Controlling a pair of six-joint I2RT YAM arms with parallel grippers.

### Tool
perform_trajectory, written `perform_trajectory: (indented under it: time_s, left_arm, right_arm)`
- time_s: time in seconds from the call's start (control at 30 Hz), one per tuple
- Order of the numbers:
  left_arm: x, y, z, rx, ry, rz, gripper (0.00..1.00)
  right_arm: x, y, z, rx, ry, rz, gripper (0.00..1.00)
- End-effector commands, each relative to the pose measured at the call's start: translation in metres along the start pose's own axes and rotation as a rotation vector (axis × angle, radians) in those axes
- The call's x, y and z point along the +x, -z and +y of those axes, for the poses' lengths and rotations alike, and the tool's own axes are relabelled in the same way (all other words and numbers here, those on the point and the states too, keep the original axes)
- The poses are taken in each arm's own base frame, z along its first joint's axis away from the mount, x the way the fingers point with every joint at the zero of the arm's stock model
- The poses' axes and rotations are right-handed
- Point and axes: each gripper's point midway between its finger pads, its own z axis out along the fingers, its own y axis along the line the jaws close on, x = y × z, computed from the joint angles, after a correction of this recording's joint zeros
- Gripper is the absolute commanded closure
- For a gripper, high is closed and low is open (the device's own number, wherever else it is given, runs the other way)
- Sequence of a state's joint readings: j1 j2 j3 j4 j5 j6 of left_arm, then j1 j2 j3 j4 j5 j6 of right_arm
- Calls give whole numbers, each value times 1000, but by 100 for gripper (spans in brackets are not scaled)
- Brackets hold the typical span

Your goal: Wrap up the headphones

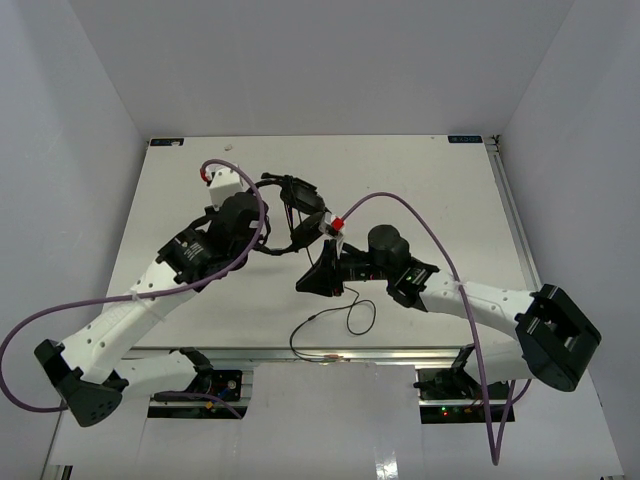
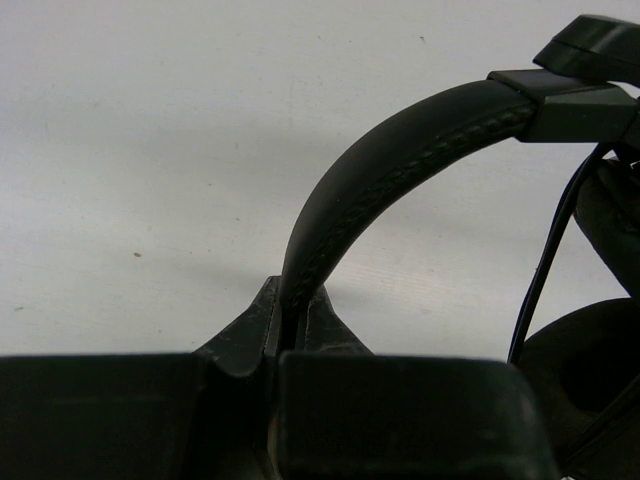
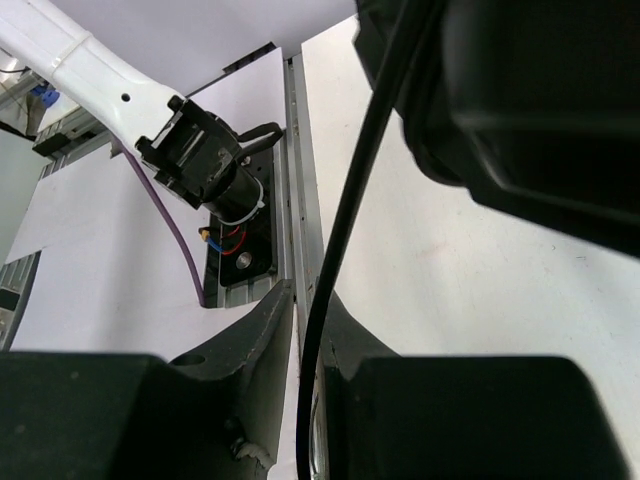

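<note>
While tight in left pincer [image 2: 295, 305], headphones [image 2: 400, 150], cable [image 3: 340, 230] within right pincer [image 3: 308, 310].

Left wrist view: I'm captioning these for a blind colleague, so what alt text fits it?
The left gripper is shut on the padded headband of the black headphones, which arches up to the right. A thin cable runs down beside an earcup at the right edge, above a white table.

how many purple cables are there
2: one purple cable runs along the left arm and loops over its wrist; the other arcs from the right arm's wrist down past its base.
</note>
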State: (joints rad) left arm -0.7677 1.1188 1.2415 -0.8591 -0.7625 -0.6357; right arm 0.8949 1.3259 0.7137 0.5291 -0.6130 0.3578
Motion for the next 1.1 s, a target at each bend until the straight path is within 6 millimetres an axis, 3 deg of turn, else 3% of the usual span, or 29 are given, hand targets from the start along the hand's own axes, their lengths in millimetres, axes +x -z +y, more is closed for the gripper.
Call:
perform_trajectory:
  time_s: [0.0,0.4,0.6,1.07]
  left_arm:
    - [-26,19,-14,132,180,-65,100]
    - [-43,48,-19,277,286,-93,100]
    - [-53,52,-10,289,351,-177,100]
    - [-84,36,28,22,382,-362,100]
  right_arm:
    - [-16,-5,-1,3,95,-115,78]
    - [25,-18,-19,11,70,-103,77]
    - [44,-28,-20,-11,33,-76,88]
    - [76,-71,-2,9,76,36,92]
